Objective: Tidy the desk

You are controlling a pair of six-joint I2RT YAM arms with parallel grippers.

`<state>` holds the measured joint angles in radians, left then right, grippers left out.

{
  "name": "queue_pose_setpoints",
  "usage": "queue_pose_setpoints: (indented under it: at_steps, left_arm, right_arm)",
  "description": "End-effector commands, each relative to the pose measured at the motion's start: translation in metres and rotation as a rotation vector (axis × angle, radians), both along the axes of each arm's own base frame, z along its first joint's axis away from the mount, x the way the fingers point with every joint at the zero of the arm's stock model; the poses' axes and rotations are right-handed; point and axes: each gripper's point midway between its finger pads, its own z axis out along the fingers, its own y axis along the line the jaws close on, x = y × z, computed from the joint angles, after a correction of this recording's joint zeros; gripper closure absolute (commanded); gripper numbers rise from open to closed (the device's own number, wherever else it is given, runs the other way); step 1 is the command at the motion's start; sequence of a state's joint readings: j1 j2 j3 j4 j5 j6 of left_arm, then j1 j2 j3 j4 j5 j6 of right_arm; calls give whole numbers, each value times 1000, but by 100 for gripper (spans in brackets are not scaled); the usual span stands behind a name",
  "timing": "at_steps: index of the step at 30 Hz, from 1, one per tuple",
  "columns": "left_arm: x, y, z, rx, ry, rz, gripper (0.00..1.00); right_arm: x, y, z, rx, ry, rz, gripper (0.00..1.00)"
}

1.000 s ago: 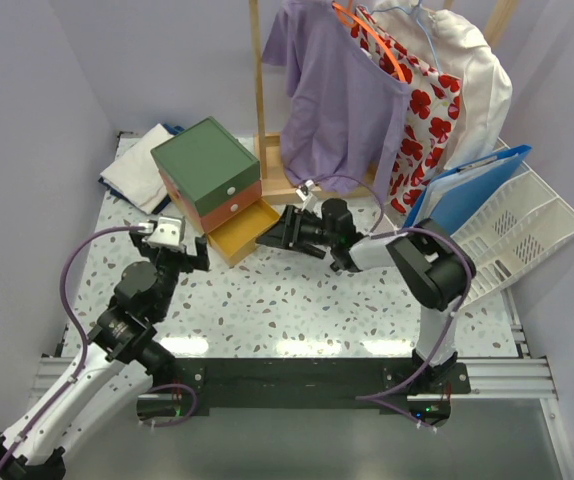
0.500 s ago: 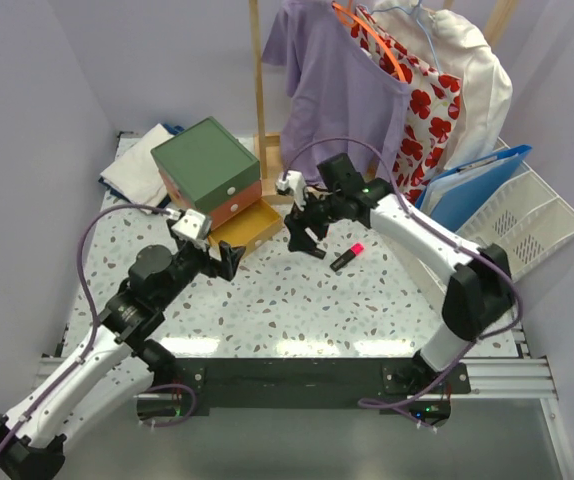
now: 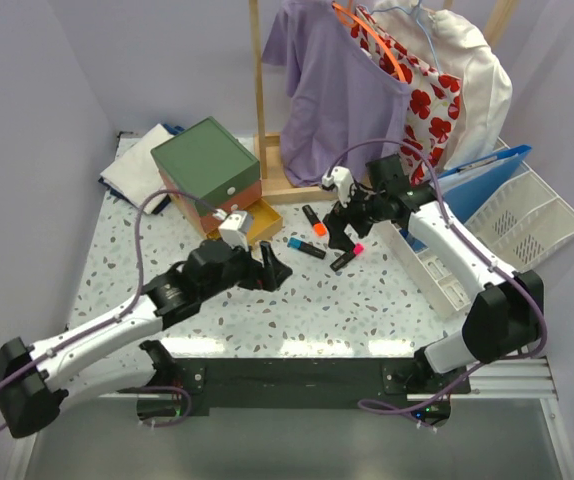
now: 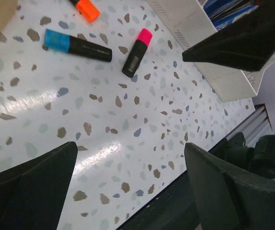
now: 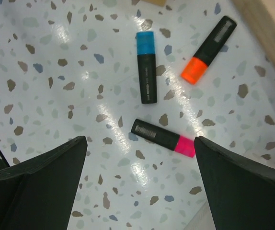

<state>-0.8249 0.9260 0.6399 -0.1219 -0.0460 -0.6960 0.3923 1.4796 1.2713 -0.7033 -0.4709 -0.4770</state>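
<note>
The table point(image 3: 317, 310) spreads under both arms. A pink marker point(image 5: 164, 138), blue marker point(image 5: 146, 67) and orange marker point(image 5: 208, 49) lie loose toward its far edge. The right claw point(image 5: 140, 182) hangs open over the pink marker, and the left claw point(image 4: 128, 191) is open too. The likely next move is for the left claw to reach for the blue marker.

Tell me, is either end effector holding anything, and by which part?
Nothing is held. The left end effector and right end effector are open and empty; the pink highlighter, blue highlighter and orange highlighter lie loose on the desk.
</note>
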Motion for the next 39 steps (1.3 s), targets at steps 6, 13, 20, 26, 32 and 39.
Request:
queue_pose_setpoints:
  at_steps: [6,13,20,26,32,39]
  left_arm:
    - [54,-38,-27,115,371,669,0]
    - [89,-73,-58,208,440,751,6]
    - [120,-91,-97,241,538,752,31]
    - [140,-91,-109,260,569,780,41]
    - [152,-91,-121,274,584,787,49]
    - [146,-91,-144,323,628,779,42]
  right_arm:
    - [-1,-12,35,108,-89,-55,1]
    - [5,-28,45,108,-139,-127,1]
    - [6,-34,48,107,-151,-153,1]
    - [6,-35,46,99,-157,-147,1]
    - [8,-38,41,82,-156,-153,1]
    - [8,-38,41,82,-156,-154,1]
